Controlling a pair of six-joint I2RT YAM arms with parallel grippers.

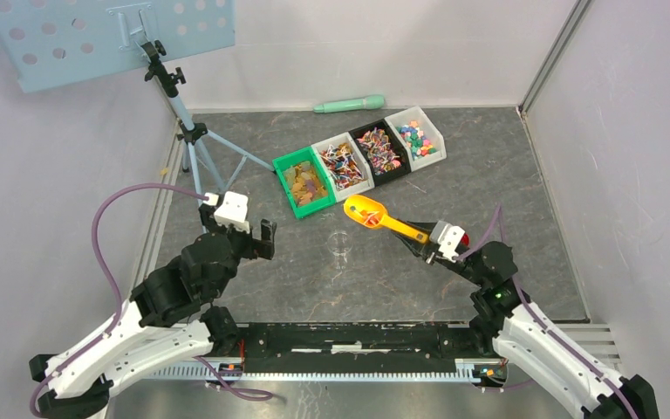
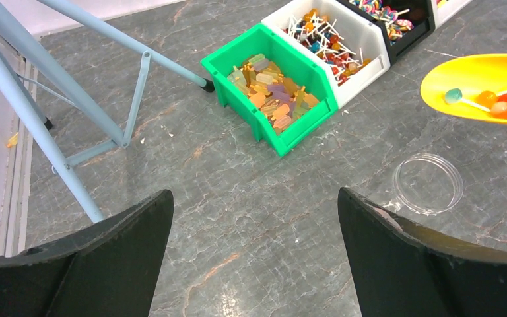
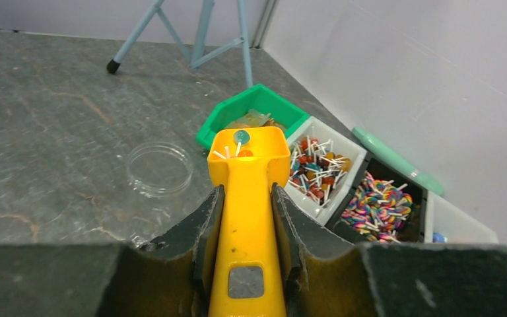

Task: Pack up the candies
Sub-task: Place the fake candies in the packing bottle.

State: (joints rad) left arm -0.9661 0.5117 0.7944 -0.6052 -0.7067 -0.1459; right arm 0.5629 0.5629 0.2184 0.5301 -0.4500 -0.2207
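Observation:
My right gripper (image 1: 426,242) (image 3: 247,195) is shut on the handle of a yellow scoop (image 1: 363,210) (image 3: 247,165), held level above the table. The scoop bowl (image 2: 478,79) holds a few small lollipop candies (image 2: 495,104) (image 3: 241,137). A clear round container (image 1: 342,243) (image 2: 428,183) (image 3: 159,169) stands on the table just below and left of the scoop bowl. More candies fill a row of bins behind: green (image 1: 281,166), white (image 1: 324,144), black (image 1: 359,131) and white (image 1: 436,131). My left gripper (image 1: 257,240) (image 2: 254,198) is open and empty, left of the container.
A blue tripod (image 1: 194,131) (image 2: 72,99) stands at the back left, one foot near the green bin (image 2: 264,129). A mint-green cylinder (image 1: 349,105) lies against the back wall. White walls close in the back and right sides.

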